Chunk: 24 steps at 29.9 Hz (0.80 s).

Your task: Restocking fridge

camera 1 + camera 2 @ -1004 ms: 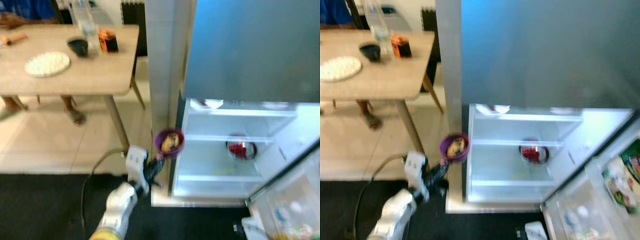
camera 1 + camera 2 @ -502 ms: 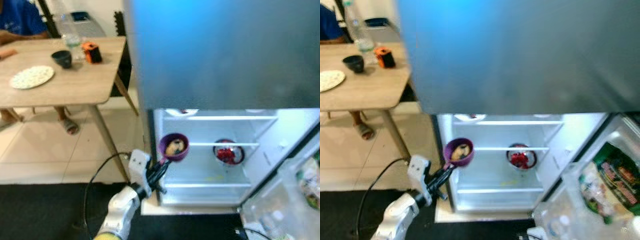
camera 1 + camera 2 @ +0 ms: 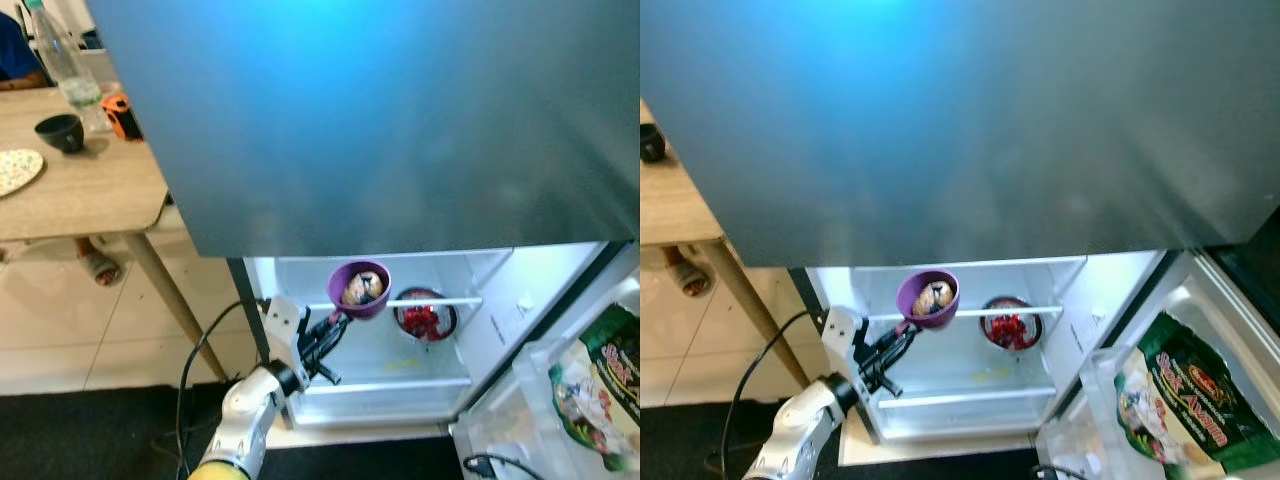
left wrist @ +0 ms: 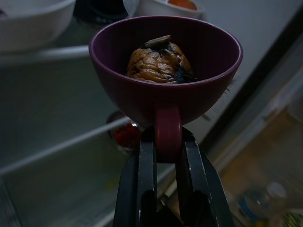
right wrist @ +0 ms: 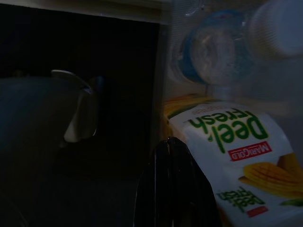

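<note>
My left gripper (image 3: 336,322) is shut on the handle of a purple cup (image 3: 359,288) that holds a brown, wrinkled piece of food (image 4: 157,61). The cup hangs in the open fridge (image 3: 480,330), level with its middle shelf rail (image 3: 450,300) and left of a bowl of red food (image 3: 425,316) on the shelf below. In the left wrist view the two black fingers (image 4: 142,165) clamp the cup's handle (image 4: 167,132). My right gripper (image 5: 173,165) hangs low beside the door shelf with its fingers together and nothing between them.
The fridge's grey upper door (image 3: 380,120) looms over the opening. The open lower door (image 3: 1160,400) at the right carries a snack bag, bottles and a juice carton (image 5: 236,142). A wooden table (image 3: 80,190) with a bowl, a bottle and a plate stands at the left.
The camera has swung to the right and closer to the fridge. My left gripper has carried the purple cup from the fridge's left edge into the opening, up beside the red bowl.
</note>
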Available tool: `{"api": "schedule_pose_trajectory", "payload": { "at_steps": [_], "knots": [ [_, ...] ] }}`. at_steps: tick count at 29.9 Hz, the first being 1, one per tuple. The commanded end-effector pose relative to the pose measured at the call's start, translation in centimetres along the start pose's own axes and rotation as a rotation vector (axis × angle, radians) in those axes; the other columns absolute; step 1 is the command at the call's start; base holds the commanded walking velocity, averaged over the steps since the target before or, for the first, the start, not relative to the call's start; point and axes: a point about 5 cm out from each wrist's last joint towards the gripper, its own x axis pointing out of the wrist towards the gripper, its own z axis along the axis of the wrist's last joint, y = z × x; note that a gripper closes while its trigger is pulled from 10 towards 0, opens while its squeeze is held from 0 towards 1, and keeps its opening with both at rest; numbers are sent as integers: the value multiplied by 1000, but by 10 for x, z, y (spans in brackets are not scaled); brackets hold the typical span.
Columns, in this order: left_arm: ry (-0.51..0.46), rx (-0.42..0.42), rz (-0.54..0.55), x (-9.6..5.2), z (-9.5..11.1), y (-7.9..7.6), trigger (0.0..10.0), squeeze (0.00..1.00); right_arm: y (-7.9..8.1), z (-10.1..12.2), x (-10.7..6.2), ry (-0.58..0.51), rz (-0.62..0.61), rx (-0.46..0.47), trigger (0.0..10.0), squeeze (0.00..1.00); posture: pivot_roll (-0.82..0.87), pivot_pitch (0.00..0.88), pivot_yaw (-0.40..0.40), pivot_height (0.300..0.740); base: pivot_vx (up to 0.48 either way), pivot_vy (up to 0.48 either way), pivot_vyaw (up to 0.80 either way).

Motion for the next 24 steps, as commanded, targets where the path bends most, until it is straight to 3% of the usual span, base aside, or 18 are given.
{"api": "schedule_pose_trajectory", "payload": {
  "at_steps": [1,5,24],
  "knots": [
    [-10,-2,-30,-1,2,-3,10000,0,2,-4,-1,15,6,3,10000,0,-76,96,5,740,0,-450,0],
    [-5,-14,-37,0,1,-5,10000,0,2,-5,-1,16,8,4,10000,0,-76,100,5,740,0,-412,0],
    [-3,-43,-59,-1,0,-8,10000,0,5,-1,0,-10,29,15,10000,0,-78,111,7,740,0,0,0]
  ]
}}
